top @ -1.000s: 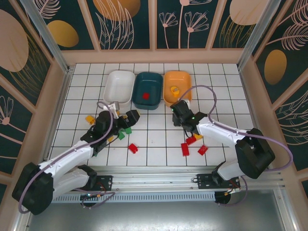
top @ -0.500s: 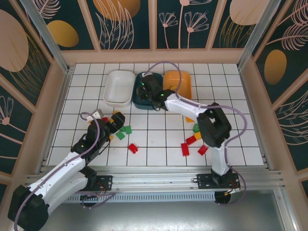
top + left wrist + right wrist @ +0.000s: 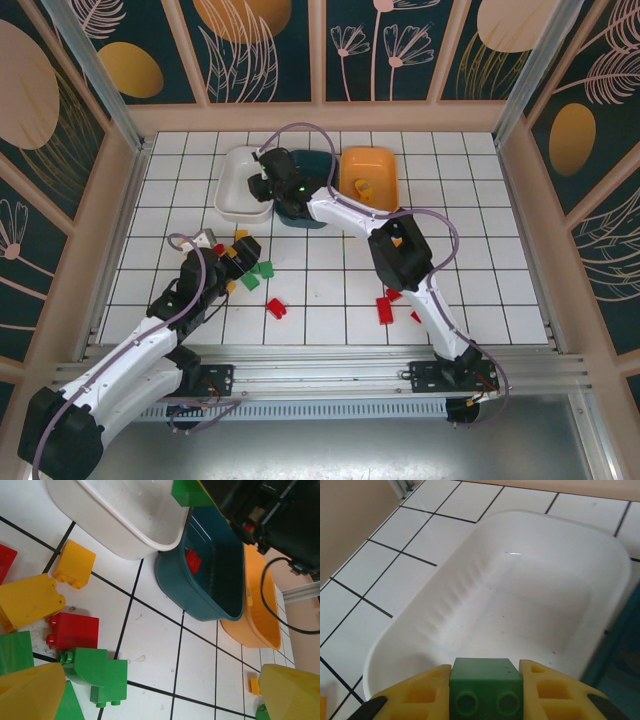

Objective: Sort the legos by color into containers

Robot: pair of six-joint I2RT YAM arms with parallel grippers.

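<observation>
Right wrist view: where's the green lego (image 3: 486,680)?
- Clamped in the right tool (image 3: 486,695), at the white tray's (image 3: 445,615) near end. The tray stretches away ahead.
- Left tool (image 3: 160,692)?
- Wide, over loose legos (image 3: 75,630) on the worktop (image 3: 200,670), farther off. The tray's near rim is hidden behind the lego.

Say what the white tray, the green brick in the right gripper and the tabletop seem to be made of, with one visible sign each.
White tray: probably moulded plastic, smooth and slightly glossy; small highlight, ribbed inner wall.
Green brick: likely hard plastic, satin finish; crisp edges, moulded round studs.
Tabletop: white squares with dark lines, tile or printed sheet; cannot tell which.
</observation>
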